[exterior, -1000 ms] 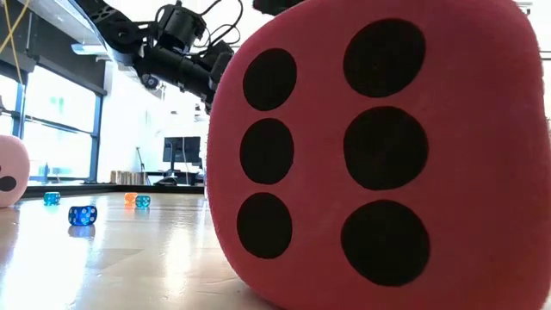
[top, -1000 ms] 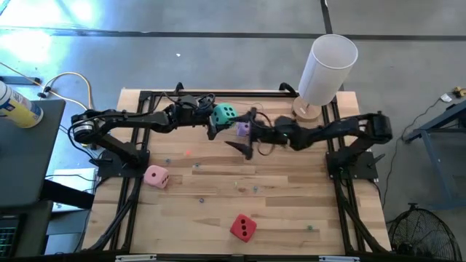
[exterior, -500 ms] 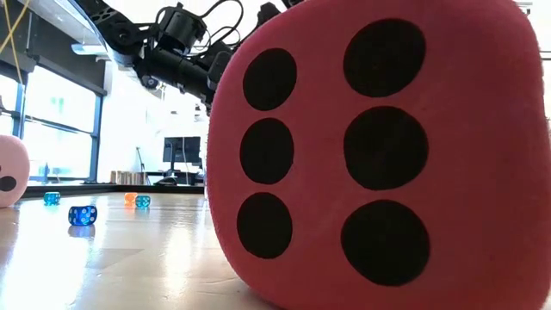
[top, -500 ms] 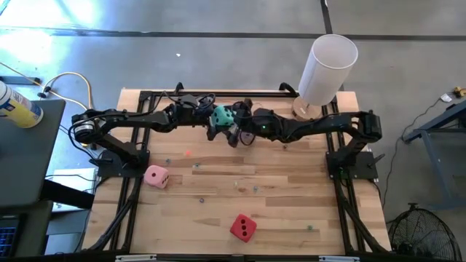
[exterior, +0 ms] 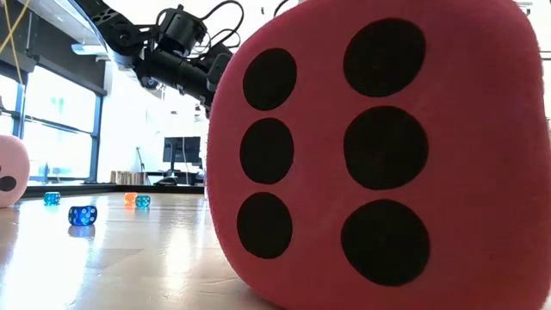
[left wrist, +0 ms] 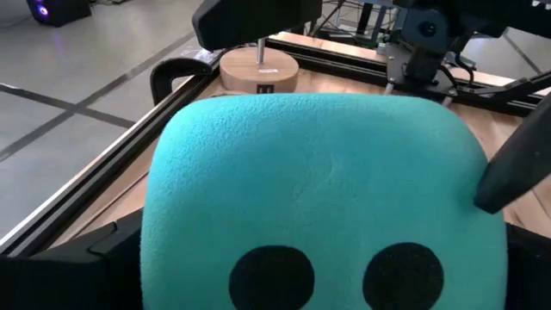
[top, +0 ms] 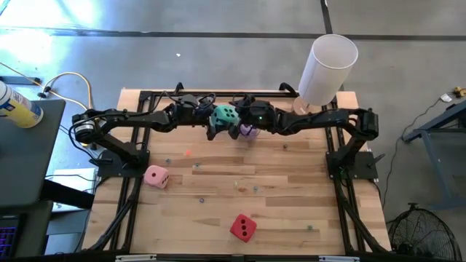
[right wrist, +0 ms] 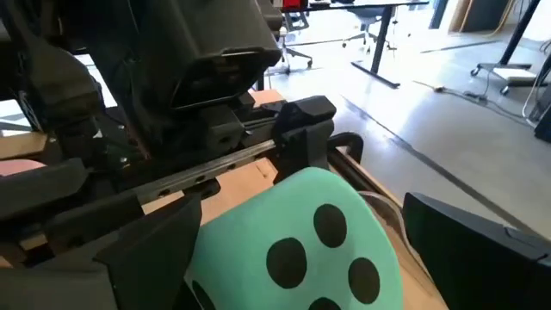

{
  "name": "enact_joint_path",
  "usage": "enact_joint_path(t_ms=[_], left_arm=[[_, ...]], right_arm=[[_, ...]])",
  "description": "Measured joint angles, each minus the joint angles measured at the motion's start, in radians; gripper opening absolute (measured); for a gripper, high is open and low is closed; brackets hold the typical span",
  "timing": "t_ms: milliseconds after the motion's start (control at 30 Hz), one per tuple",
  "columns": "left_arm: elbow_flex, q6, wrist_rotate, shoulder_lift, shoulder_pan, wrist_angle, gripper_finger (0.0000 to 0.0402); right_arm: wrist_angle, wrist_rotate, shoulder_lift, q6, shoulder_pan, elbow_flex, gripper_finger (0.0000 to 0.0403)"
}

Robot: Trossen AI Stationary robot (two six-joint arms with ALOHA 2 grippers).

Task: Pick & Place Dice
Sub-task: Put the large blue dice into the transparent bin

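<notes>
My left gripper (top: 220,121) reaches in from the table's left and is shut on the teal die (top: 224,114), which fills the left wrist view (left wrist: 318,189). My right gripper (top: 242,122) comes from the right and is open, with one finger on either side of the same teal die (right wrist: 301,241). The purple die (top: 249,132) shows just under the right gripper, and what it rests on is hidden. The pink die (top: 156,175) sits on the table's left part. The red die (top: 243,228) sits near the near edge and fills the low view (exterior: 379,155). My left gripper pinches the teal die between its two fingers on opposite side faces, one finger (left wrist: 516,164) against the face edge (left wrist: 469,172). It comes about level from the table's left. The die is lifted clear of the table. My right gripper: I cannot tell whether its finger (right wrist: 146,250) touches the teal die.
A tall white cylinder (top: 328,69) stands on a round wooden base at the far right corner. Several tiny dice lie scattered on the wood (exterior: 82,215). A black frame (top: 138,94) rims the table. Bare wood lies between the pink and red dice.
My right gripper has moved from over the table's middle toward the far edge and the teal die, turning until its open fingers flank it. The purple die has stayed about where it was.
</notes>
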Motion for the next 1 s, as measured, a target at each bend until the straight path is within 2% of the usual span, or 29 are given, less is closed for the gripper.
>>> enact_joint_path(t_ms=[467,1000], left_arm=[[-0.003,-0.005,-0.018,0.002,0.0,-0.102,0.0399],[-0.003,-0.019,-0.043,0.0,0.0,-0.16,0.0399]], right_arm=[[-0.094,-0.007,0.055,0.064,-0.026,0.002,0.0394],[-0.264,0.049,0.06,0.102,-0.029,-0.001,0.0394]])
